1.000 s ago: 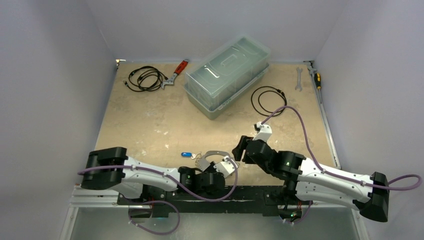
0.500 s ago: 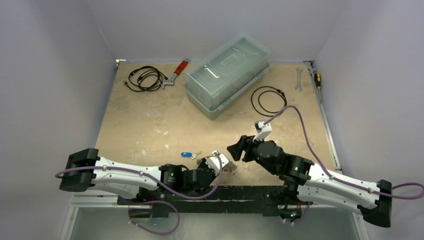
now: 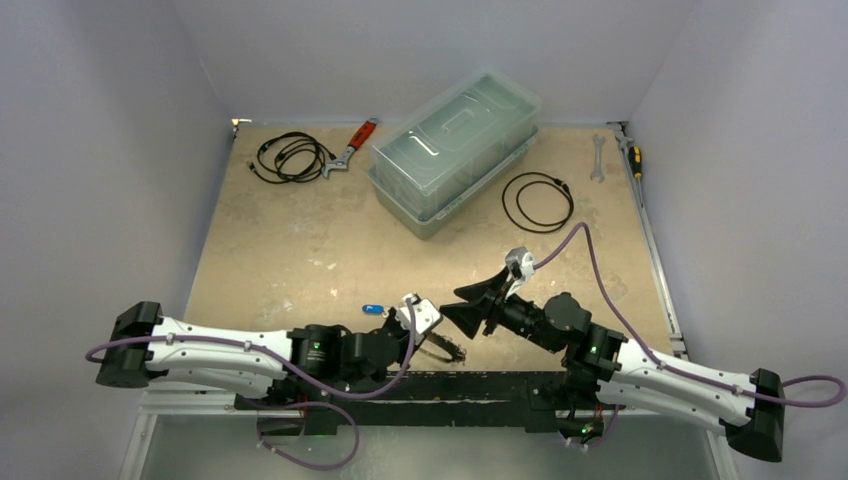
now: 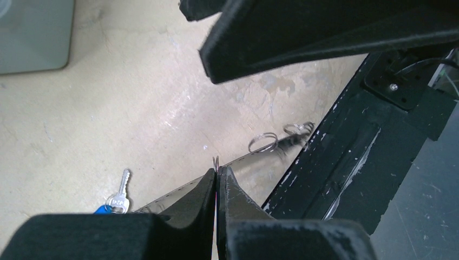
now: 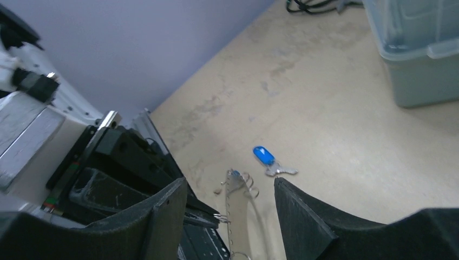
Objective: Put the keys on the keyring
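Keyring [image 5: 236, 201], a long thin strip with small rings, sits clamped in the left claw [image 4: 216, 176] near the table's [image 3: 300, 230] front edge. Right claw [image 5: 230, 189] gapes wide; taking the keyring from the left claw seems next.

Beige, scuffed counter [image 3: 300, 240]. Upper left: black cable coil [image 3: 290, 157], red-handled wrench [image 3: 352, 147]. Upper centre: clear lidded bin [image 3: 455, 150], with second cable coil [image 3: 538, 201] to its right. Upper right edge: spanner [image 3: 598, 157], screwdriver [image 3: 632, 158]. Lower centre: blue tag attached to a silver key [image 5: 281, 171].
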Available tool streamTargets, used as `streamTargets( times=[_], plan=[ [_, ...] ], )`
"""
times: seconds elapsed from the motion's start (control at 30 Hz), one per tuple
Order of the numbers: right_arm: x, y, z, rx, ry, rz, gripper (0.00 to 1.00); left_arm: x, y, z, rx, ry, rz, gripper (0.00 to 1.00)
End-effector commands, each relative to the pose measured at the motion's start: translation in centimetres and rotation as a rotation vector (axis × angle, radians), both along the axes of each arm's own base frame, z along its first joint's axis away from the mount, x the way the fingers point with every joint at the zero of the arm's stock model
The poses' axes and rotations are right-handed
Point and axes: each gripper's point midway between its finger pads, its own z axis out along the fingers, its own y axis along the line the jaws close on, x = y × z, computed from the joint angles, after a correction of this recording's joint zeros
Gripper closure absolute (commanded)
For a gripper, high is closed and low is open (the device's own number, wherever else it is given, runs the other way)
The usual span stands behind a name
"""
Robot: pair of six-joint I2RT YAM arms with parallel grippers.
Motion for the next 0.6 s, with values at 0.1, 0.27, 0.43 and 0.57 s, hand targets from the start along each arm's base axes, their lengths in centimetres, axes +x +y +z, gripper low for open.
streamTargets(
  times=[0.1, 0.27, 0.43, 0.57],
  plan=[
    [-2.4, 2.0, 4.0, 0.107, -0.212, 0.193, 0.42, 0.5, 0.9, 5.4, -0.128, -0.071, 0.004, 1.0],
    [-4.0, 1.9, 5.9, 0.194, -0.287, 0.265, 0.48, 0.0, 1.3, 7.7, -0.213, -0.073, -0.038, 1.0],
    [-5.0, 2.1, 6.7, 0.181, -0.348, 0.324, 0.51, -0.9, 1.8, 10.5, -0.321, -0.081, -0.102, 1.0],
    [-5.5, 2.4, 6.9, 0.17, -0.378, 0.363, 0.54, -1.4, 2.0, 12.2, -0.375, -0.092, -0.139, 1.0]
  ],
)
